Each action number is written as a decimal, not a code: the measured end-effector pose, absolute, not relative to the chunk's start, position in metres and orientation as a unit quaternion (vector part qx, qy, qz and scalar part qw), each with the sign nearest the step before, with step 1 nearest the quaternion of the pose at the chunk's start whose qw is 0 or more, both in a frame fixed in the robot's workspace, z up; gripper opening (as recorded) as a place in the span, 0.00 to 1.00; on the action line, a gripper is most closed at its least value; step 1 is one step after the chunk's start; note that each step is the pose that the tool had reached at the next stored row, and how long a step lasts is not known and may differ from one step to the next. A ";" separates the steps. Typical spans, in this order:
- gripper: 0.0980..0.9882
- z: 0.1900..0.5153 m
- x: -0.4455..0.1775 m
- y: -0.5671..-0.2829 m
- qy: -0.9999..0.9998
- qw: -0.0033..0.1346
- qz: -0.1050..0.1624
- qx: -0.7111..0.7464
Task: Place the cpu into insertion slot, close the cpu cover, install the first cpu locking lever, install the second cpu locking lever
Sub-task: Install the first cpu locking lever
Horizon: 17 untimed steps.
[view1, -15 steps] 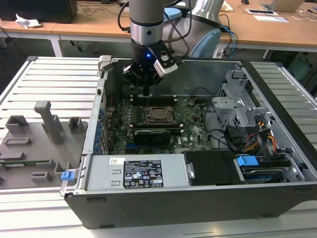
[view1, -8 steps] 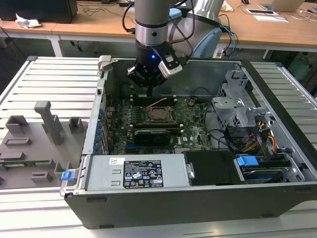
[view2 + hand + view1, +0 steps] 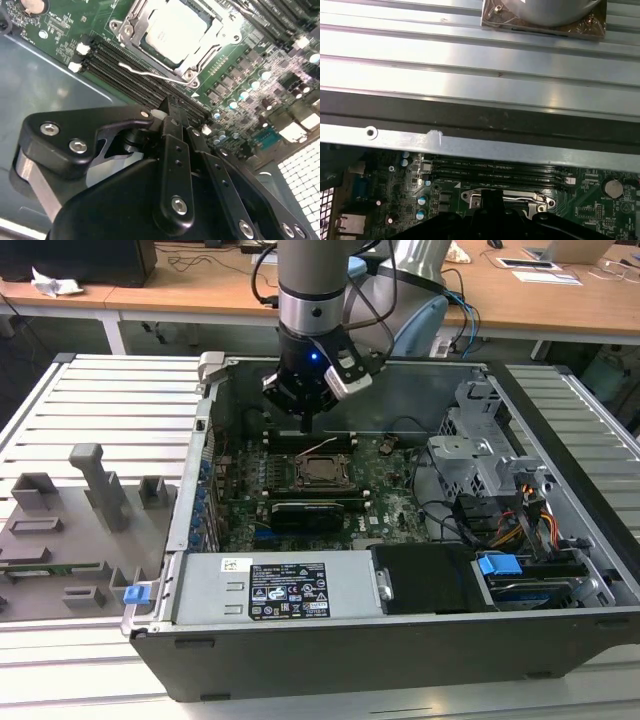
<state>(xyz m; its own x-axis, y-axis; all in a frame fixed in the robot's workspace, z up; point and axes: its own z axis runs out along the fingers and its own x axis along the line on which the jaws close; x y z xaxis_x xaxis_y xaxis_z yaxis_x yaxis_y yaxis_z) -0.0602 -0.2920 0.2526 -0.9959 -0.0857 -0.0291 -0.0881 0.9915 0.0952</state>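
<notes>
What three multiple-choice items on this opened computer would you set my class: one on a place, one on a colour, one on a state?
1. Where is the claw?
A. Over the wooden desk
B. Inside the case, above the circuit board, near the cpu
C. Over a keyboard

2. What colour is the circuit board?
A. Red
B. White
C. Green

3. How does the cpu cover lie?
A. Down flat around the cpu
B. Standing upright
C. Taken out onto the desk

Answers: 1 B, the exterior view shows it between the case walls. 2 C, both wrist views show green. 3 A, in the second wrist view the frame lies flat round the chip.
</notes>
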 end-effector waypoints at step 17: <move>0.01 0.243 -0.051 -0.292 0.998 0.013 0.048 -0.040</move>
